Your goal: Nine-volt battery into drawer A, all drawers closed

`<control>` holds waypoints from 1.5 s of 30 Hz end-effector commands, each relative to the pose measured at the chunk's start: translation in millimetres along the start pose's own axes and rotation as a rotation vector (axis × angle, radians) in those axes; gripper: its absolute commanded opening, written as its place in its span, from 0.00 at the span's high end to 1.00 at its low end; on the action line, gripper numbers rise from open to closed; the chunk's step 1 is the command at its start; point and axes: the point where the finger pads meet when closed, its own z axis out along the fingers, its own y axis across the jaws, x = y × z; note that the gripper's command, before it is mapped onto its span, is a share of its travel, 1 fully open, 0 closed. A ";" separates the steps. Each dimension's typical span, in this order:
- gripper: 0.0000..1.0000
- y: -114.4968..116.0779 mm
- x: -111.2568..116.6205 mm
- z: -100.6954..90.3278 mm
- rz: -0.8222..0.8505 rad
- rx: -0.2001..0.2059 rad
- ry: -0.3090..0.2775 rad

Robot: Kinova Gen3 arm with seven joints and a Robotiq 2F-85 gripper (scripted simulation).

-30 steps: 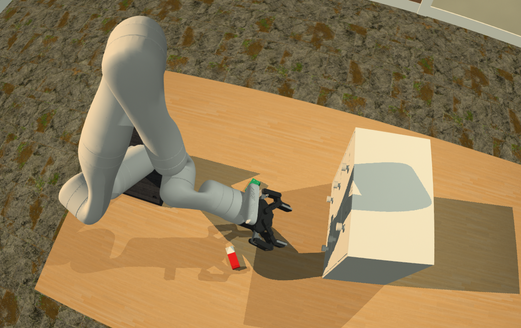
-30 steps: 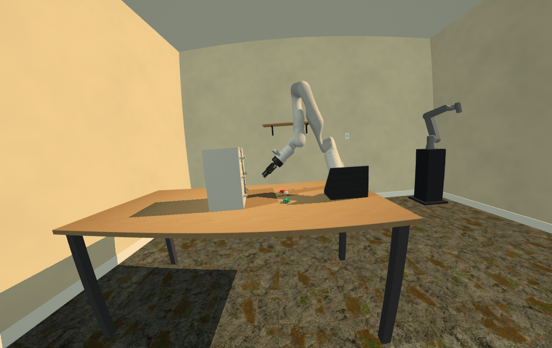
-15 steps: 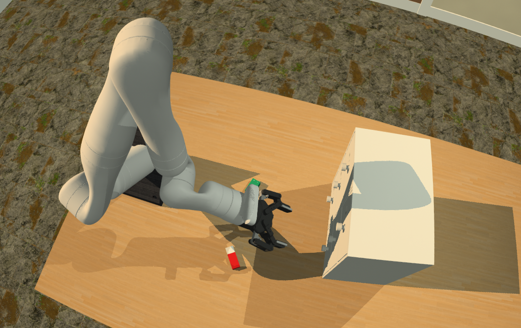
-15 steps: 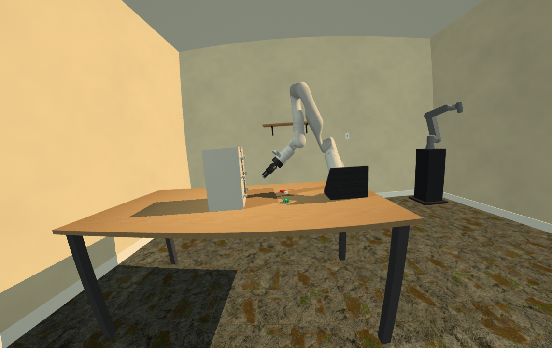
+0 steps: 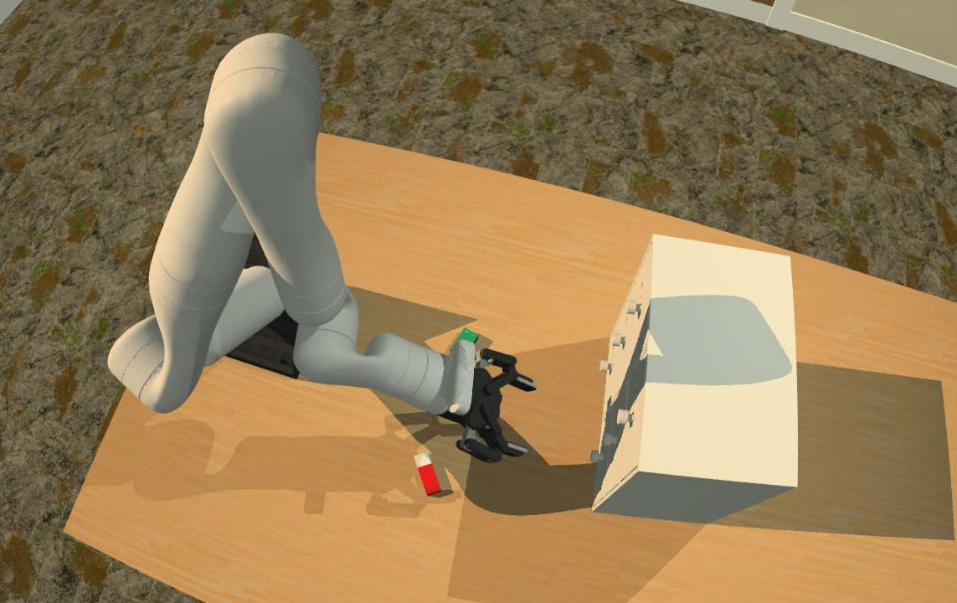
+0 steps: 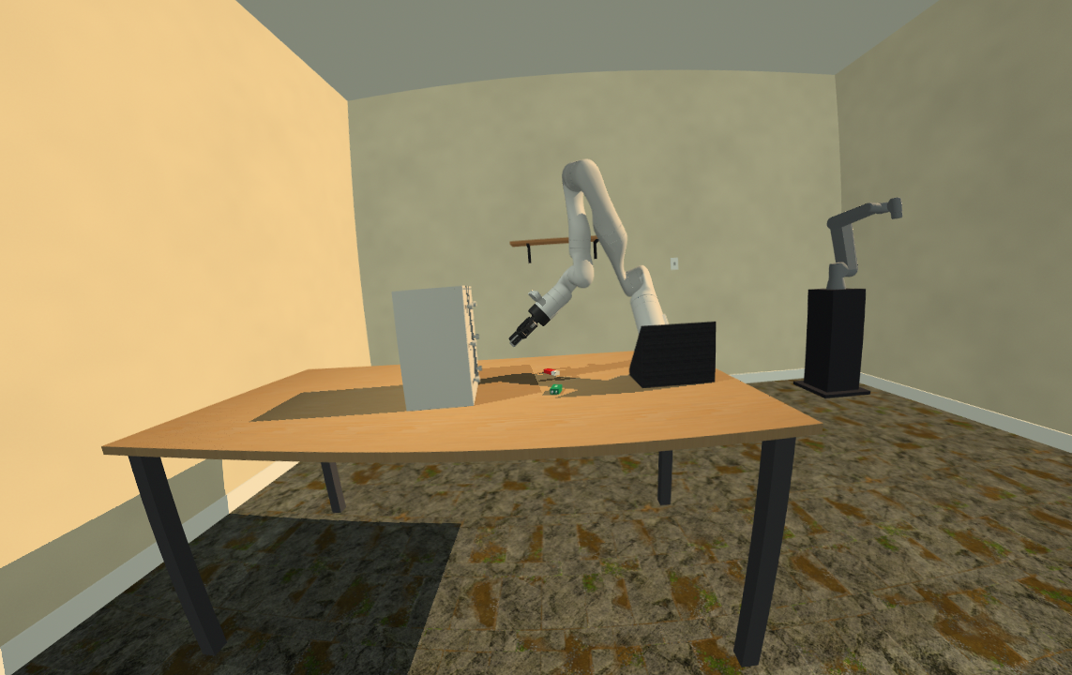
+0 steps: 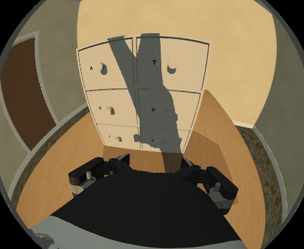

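In the top view, the green rectangular nine-volt battery (image 5: 470, 335) (image 6: 555, 389) lies on the wooden table (image 5: 406, 202) (image 6: 607, 424) (image 7: 55, 173), beyond the red-and-white block (image 5: 428, 477) (image 6: 551, 371). The black two-finger gripper (image 5: 529, 417) (image 6: 512, 341) (image 7: 155, 162) hangs above, jaws wide apart and empty, facing the white box-shaped chest (image 5: 721, 427) (image 6: 434, 348) (image 7: 124, 81) at right. The wrist view shows drawer A (image 7: 89, 79) pushed in, top left.

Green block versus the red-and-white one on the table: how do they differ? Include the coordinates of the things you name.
The green block (image 5: 469, 336) (image 6: 555, 389) is green with small studs or dots; the red-and-white block (image 5: 428, 475) (image 6: 551, 371) is two-coloured.
From the top, the arm partly hides the green block; the red-and-white block shows whole.
Both lie outside the chest.
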 end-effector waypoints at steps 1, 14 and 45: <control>0.00 -0.1 0.5 -0.1 0.000 0.000 0.001; 0.00 -0.1 -20.9 17.9 -0.001 -0.006 -0.028; 0.00 -0.1 -50.6 42.9 -0.001 -0.006 -0.027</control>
